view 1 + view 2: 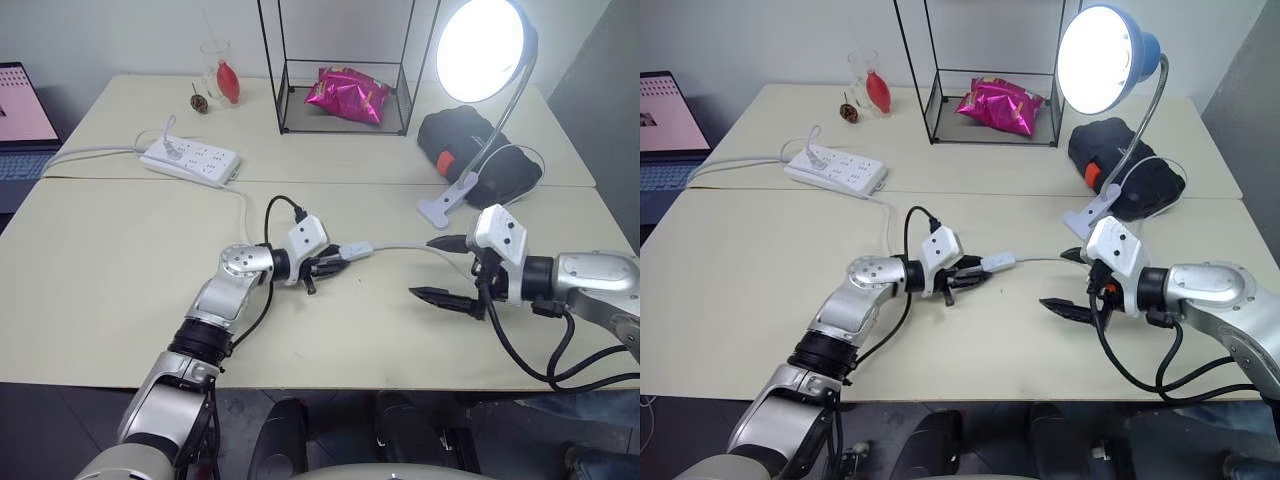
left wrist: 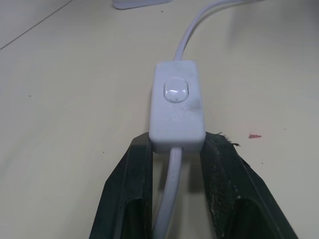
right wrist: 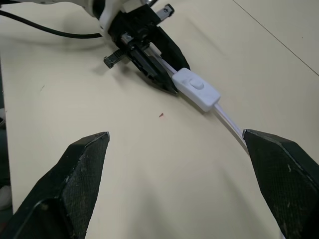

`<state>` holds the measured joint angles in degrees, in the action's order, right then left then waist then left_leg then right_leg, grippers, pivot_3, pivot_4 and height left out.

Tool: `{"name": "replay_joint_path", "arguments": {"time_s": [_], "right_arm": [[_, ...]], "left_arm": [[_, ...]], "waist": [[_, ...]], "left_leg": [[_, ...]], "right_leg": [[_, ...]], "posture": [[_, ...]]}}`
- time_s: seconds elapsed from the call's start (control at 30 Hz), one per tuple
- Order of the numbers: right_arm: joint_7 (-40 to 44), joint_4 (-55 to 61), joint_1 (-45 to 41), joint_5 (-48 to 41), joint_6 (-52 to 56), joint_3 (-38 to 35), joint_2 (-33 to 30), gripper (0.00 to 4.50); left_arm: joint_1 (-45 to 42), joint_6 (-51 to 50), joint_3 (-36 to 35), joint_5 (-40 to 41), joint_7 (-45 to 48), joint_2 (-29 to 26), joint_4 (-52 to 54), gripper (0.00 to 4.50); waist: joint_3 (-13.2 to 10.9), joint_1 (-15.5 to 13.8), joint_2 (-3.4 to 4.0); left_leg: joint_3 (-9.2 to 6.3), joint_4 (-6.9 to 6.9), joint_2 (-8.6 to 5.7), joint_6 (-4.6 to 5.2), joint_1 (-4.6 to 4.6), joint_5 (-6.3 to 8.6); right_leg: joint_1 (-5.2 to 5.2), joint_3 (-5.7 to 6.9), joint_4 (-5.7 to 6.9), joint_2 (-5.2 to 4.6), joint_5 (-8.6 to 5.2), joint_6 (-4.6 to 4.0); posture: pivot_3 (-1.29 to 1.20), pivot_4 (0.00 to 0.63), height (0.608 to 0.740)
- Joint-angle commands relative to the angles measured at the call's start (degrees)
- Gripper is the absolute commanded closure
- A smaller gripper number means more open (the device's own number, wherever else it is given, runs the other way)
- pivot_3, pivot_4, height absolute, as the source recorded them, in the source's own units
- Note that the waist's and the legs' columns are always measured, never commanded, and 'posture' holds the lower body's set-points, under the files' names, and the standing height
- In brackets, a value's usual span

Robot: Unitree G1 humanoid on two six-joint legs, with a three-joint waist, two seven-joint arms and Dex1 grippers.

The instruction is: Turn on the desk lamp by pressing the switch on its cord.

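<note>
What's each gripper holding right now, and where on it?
Left gripper clamps the switch by the sides of its near end, cord running between the fingers. Right gripper is open, holding nothing.

Cord (image 2: 169, 199) runs between left gripper (image 2: 175, 149) fingers, leaves bottom edge of left wrist view. Near end of switch (image 2: 177, 107) wedged between finger pads, its side faces covered. Laptop (image 1: 20, 120), beyond power strip (image 1: 190, 160), cut by frame edge. Small brown object (image 1: 199, 101) beside red item (image 1: 228, 82): too small to identify.
</note>
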<state>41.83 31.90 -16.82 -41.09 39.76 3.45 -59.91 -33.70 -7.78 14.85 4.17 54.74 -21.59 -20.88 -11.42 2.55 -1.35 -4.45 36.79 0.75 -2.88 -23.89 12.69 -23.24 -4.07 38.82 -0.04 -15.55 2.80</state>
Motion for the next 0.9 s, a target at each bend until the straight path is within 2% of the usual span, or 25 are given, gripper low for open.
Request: {"name": "replay_joint_path", "arguments": {"time_s": [0.03, 0.13, 0.17, 0.23, 0.4, 0.53, 0.57, 0.7, 0.9], "right_arm": [[3.3, -2.4, -0.8, 3.7, -4.0, -2.4, 0.6, 0.0], [5.1, -4.2, -1.0, 5.7, -5.4, -2.3, 1.1, 0.0], [5.6, -4.7, -1.1, 6.2, -5.8, -2.3, 1.4, 0.0], [6.5, -5.4, -1.2, 7.1, -6.2, -2.4, 1.8, 0.0], [8.4, -7.3, -2.2, 9.0, -7.2, -2.3, 2.8, 0.0], [9.7, -8.9, -2.7, 10.7, -8.8, -2.3, 3.5, 0.0], [9.8, -9.4, -2.8, 11.5, -9.9, -2.4, 3.9, 0.0], [12.6, -11.7, -2.6, 12.1, -12.9, -4.1, 4.5, 0.0], [14.9, -17.4, -4.7, 9.6, -15.6, -9.8, 7.1, 0.0]], "left_arm": [[-1.3, 2.8, 0.5, -0.7, 1.3, 0.3, -1.1, 3.47], [-1.3, 3.4, 0.4, -0.8, 1.7, 0.2, -2.0, 3.47], [-1.3, 3.6, 0.3, -0.8, 1.8, 0.2, -2.2, 2.77], [-1.3, 3.9, 0.1, -0.8, 1.8, 0.1, -2.5, 2.46], [-1.0, 4.9, -1.6, 0.8, 2.1, -0.8, -0.9, 1.34], [0.9, 2.0, -4.7, 4.6, 2.9, -2.4, 5.1, 0.52], [1.6, 0.6, -5.7, 5.7, 3.2, -3.2, 7.5, 0.4], [4.1, -6.6, -11.1, 10.1, 1.5, -6.7, 17.3, 0.4], [9.1, -16.1, -17.6, 10.5, -1.3, -17.2, 28.6, 0.4]], "waist": [[0.0, -0.1, 0.0], [0.0, -0.2, 0.0], [0.0, -0.3, 0.0], [0.0, -0.3, 0.0], [0.0, -0.3, 0.0], [0.0, -0.3, 0.0], [0.0, -0.3, 0.0], [0.0, -0.3, 0.01], [0.0, 0.0, 0.01]], "left_leg": [[0.0, 0.02, 0.0, 0.0, 0.0, 0.0], [0.01, 0.05, -0.01, 0.0, 0.01, 0.0], [0.0, 0.05, -0.01, 0.0, 0.01, 0.0], [0.0, 0.05, -0.01, 0.0, 0.02, 0.0], [-0.01, 0.06, -0.01, 0.0, 0.01, 0.0], [-0.01, 0.06, 0.0, 0.0, 0.03, 0.0], [-0.01, 0.06, 0.01, 0.0, 0.03, 0.0], [-0.03, 0.06, 0.02, 0.0, 0.03, 0.0], [-0.01, 0.08, 0.03, 0.0, 0.09, 0.0]], "right_leg": [[0.0, 0.0, 0.0, 0.0, 0.0, 0.01], [0.01, 0.0, 0.03, -0.01, 0.01, 0.02], [0.01, 0.0, 0.04, -0.01, 0.01, 0.02], [0.01, 0.0, 0.05, -0.01, 0.01, 0.02], [0.01, 0.0, 0.07, -0.01, 0.02, 0.01], [0.01, 0.01, 0.09, -0.01, 0.02, 0.01], [0.01, 0.0, 0.09, 0.0, 0.02, 0.01], [0.0, 0.01, 0.12, -0.01, 0.02, 0.01], [0.02, -0.01, 0.13, -0.01, 0.02, 0.01]], "posture": [[0.0, 0.15, 0.74], [0.0, 0.15, 0.74], [0.0, 0.15, 0.74], [0.0, 0.15, 0.74], [0.0, 0.15, 0.74], [0.0, 0.15, 0.74], [0.0, 0.15, 0.74], [0.0, 0.15, 0.74], [0.0, 0.15, 0.74]]}}
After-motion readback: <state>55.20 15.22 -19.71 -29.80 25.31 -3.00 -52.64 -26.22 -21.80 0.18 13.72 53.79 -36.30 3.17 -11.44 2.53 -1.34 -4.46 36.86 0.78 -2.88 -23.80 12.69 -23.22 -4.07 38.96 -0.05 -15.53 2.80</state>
